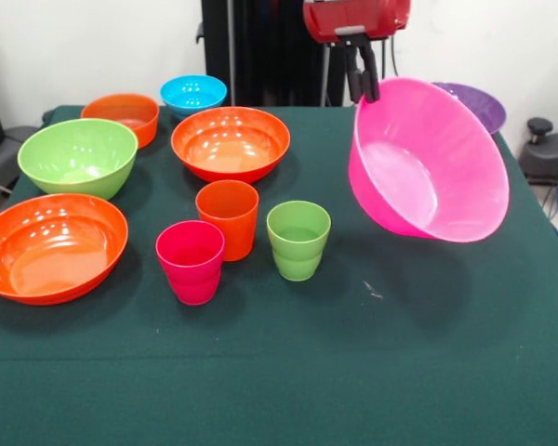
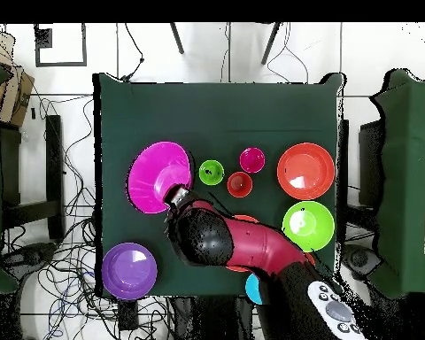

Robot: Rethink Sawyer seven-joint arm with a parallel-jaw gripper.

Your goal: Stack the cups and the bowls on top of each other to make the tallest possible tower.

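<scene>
My gripper (image 1: 365, 85) is shut on the far rim of the large pink bowl (image 1: 428, 158), which hangs tilted above the table's right side, its opening facing right. In the overhead view the gripper (image 2: 176, 197) meets the pink bowl (image 2: 157, 175) at its lower edge. Three cups stand upright mid-table: orange (image 1: 227, 216), magenta-red (image 1: 191, 260) and light green (image 1: 298, 239). The purple bowl (image 1: 472, 104) sits behind the pink one. On the left rest a green bowl (image 1: 78, 156), two wide orange bowls (image 1: 51, 246) (image 1: 231, 141), a small orange bowl (image 1: 121, 113) and a small blue bowl (image 1: 193, 93).
Dark green cloth (image 1: 288, 372) covers the table. In the overhead view the arm (image 2: 243, 243) hides most of one orange bowl and part of the blue bowl (image 2: 251, 289). Chairs and cables surround the table.
</scene>
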